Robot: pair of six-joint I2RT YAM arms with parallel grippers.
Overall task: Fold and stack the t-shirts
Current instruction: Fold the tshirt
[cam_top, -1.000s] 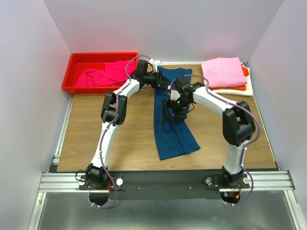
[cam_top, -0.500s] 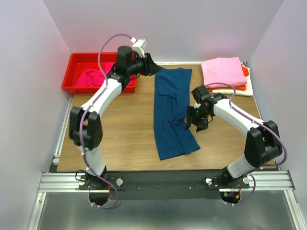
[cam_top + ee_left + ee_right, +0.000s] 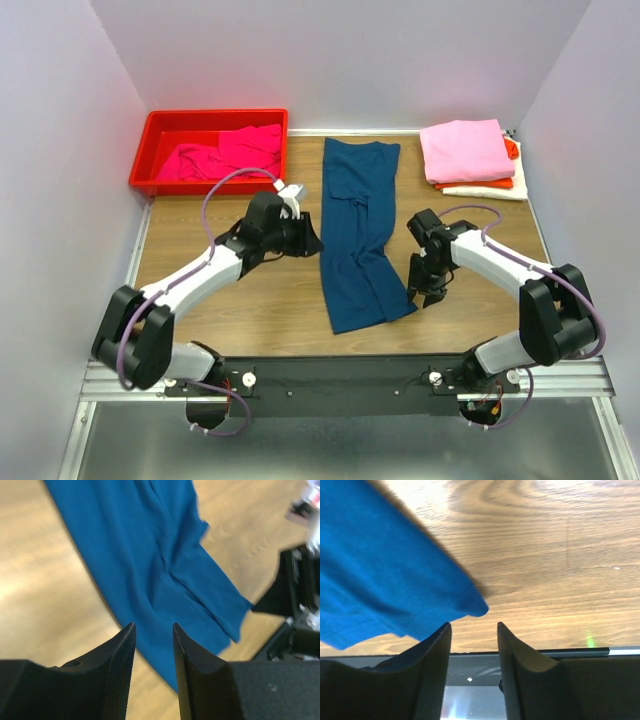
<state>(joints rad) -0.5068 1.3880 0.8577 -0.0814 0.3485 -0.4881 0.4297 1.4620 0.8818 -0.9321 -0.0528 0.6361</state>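
Two grippers are low over the wooden tabletop (image 3: 230, 300), one on either side of the garment being worked on.

1. Task item. The dark blue cotton t-shirt (image 3: 358, 235) lies flat in the middle of the table as a long narrow strip, running from the far edge toward the arm bases. Its near end skews to the right, and creases show around mid-length. No print is visible on the exposed face.

2. Left arm. The left gripper (image 3: 308, 238) sits just beside the left edge of the strip at about mid-length, pointing toward it. In the left wrist view its fingers (image 3: 120, 670) stand a narrow gap apart with nothing between them, and blue cloth (image 3: 165, 565) lies beyond the tips. The tips do not touch the fabric.

3. Right arm. The right gripper (image 3: 424, 297) is just beside the near right corner of the strip, pointing almost straight down. The right wrist view shows its fingers (image 3: 432, 670) slightly parted and holding nothing, with the hem corner (image 3: 375, 575) just past the tips.

4. Other garments. A magenta t-shirt (image 3: 225, 155) lies crumpled in the red plastic bin (image 3: 150, 150) at the far left. At the far right a folded stack has a light pink t-shirt (image 3: 465, 150) on top, an orange t-shirt (image 3: 480, 184) under it and a cream t-shirt (image 3: 500, 192) at the bottom.
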